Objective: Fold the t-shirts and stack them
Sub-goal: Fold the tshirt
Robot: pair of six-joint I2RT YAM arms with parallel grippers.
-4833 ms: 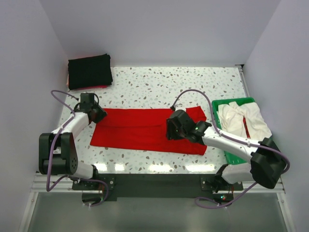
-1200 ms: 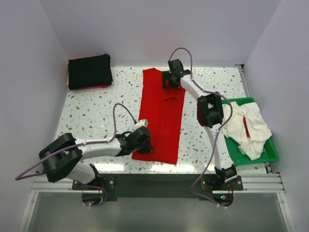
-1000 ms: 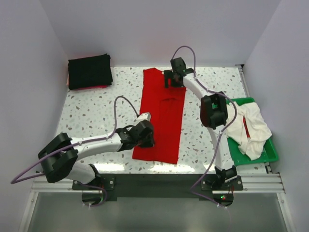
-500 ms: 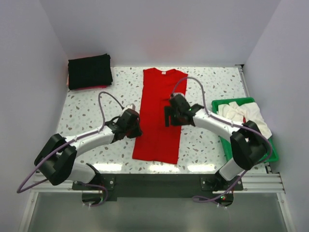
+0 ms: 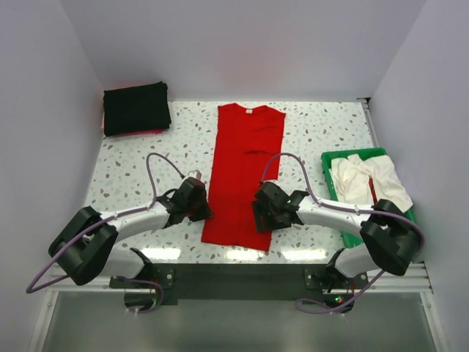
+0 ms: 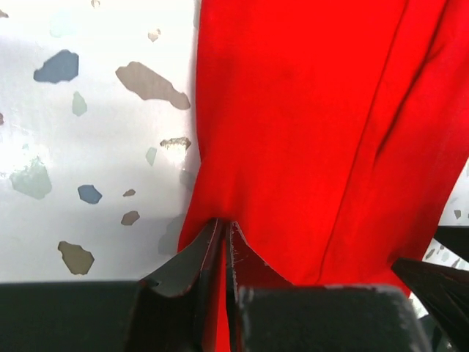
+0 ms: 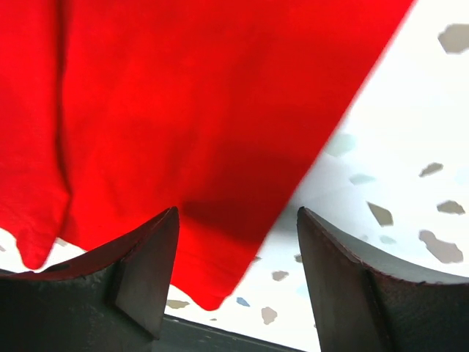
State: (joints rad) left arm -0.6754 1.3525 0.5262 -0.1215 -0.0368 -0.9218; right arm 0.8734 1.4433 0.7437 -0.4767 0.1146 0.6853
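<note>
The red t-shirt lies folded into a long strip running from the far edge toward me, with its white neck label at the far end. My left gripper is at its left edge near the near end, shut on the cloth edge. The tips pinch a sliver of red. My right gripper is open over the shirt's near right corner, its jaws wide apart and empty. The black t-shirt lies folded at the far left. The whitish t-shirt is crumpled in the tray.
The green plastic tray stands at the right edge, partly behind my right arm. A strip of reddish cloth shows under the black shirt. The speckled table is walled on three sides, with a dark rail at its near edge.
Over the last second both grippers have moved toward me along the red shirt's edges, the right from its far end. Earlier the shirt lay crosswise; now it lies lengthwise.
</note>
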